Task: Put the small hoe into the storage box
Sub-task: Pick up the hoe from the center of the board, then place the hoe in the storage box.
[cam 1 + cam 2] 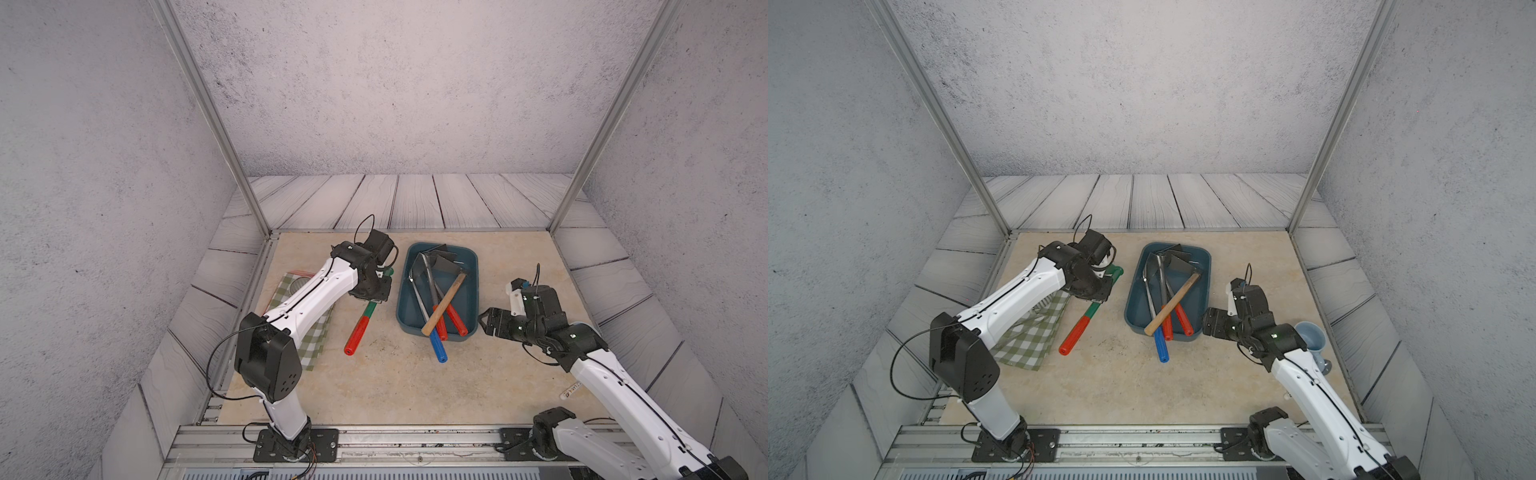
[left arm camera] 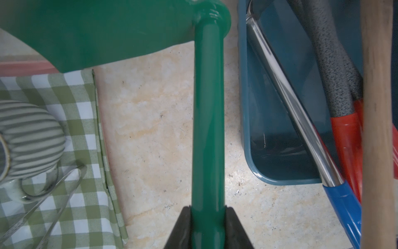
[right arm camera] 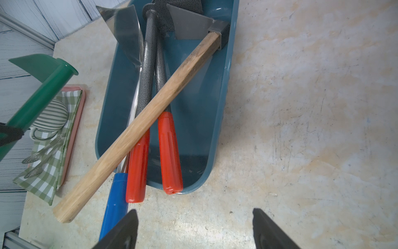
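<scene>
The left pincer is clamping the one small hoe's green shaft, just left of the one storage box. The right pincer is gaping empty. Four tools are lying inside the box.

- Storage box is crowded: a wooden handle lies diagonally over the others, leaving bare strips along both long walls.
- Small hoe slants across the gap to its left.
- Tabletop in front is wide open.

small hoe, green blade and shaft with red grip, slanted outside and just beside the storage box, a shallow teal-blue tub holding four hand tools.
</scene>
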`<state>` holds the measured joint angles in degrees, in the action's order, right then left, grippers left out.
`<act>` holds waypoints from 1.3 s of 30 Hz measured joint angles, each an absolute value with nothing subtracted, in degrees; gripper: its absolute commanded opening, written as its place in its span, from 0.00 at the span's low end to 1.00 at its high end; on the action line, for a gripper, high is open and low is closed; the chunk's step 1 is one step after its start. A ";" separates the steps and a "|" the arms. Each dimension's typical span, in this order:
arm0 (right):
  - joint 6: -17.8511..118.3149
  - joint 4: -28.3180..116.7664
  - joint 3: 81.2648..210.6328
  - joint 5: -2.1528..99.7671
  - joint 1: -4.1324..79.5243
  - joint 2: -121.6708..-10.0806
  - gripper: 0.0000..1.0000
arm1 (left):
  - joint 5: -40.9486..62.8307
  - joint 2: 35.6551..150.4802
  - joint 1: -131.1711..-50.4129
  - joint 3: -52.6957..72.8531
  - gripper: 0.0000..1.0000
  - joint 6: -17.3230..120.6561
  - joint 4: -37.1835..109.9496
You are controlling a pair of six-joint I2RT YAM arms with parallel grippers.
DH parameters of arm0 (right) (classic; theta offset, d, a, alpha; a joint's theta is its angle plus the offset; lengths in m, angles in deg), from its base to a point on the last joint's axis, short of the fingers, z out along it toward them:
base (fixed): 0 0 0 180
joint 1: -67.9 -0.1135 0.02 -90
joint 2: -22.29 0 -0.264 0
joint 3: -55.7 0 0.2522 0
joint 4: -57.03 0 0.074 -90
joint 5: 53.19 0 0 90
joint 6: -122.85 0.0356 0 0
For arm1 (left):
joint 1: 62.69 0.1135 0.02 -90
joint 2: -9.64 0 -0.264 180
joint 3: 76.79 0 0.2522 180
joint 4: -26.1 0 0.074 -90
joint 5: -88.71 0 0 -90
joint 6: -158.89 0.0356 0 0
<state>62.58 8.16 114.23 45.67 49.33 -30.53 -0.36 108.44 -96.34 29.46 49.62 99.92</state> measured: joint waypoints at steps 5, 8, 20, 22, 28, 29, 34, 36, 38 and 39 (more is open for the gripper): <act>62.58 8.14 114.23 45.67 49.33 -30.53 0.84 | 0.25 108.46 -97.83 32.08 0.00 50.69 100.09; 62.58 8.09 114.23 45.65 49.33 -30.53 0.84 | 0.52 108.64 -98.77 34.77 0.00 51.11 100.14; 62.58 7.90 114.23 45.63 49.33 -30.46 0.84 | 0.93 111.98 -103.36 43.41 0.00 51.61 99.94; 62.58 7.88 114.23 45.63 49.33 -30.35 0.84 | 0.95 112.86 -104.08 44.89 0.00 51.65 100.07; 62.58 7.88 114.23 45.58 49.33 -29.92 0.84 | 1.11 117.03 -105.46 51.67 0.00 51.98 100.83; 62.58 7.85 114.23 45.58 49.33 -29.89 0.84 | 1.11 117.67 -105.59 52.65 0.00 52.00 100.94; 62.58 7.85 114.23 45.32 49.33 -29.87 0.84 | 1.08 120.73 -105.87 57.09 0.00 52.00 101.05; 62.56 7.81 114.23 45.21 49.33 -29.87 0.84 | 1.06 122.19 -105.89 59.25 0.00 52.02 101.36; 62.52 7.61 114.21 45.12 49.35 -29.83 0.84 | 1.06 123.85 -105.94 61.61 0.00 52.16 101.40; 62.43 7.48 114.21 45.02 49.35 -29.79 0.84 | 1.06 124.68 -105.94 62.75 0.00 52.22 101.38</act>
<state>62.43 7.48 114.21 45.02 49.35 -29.79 1.06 124.68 -105.94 62.75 52.22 101.38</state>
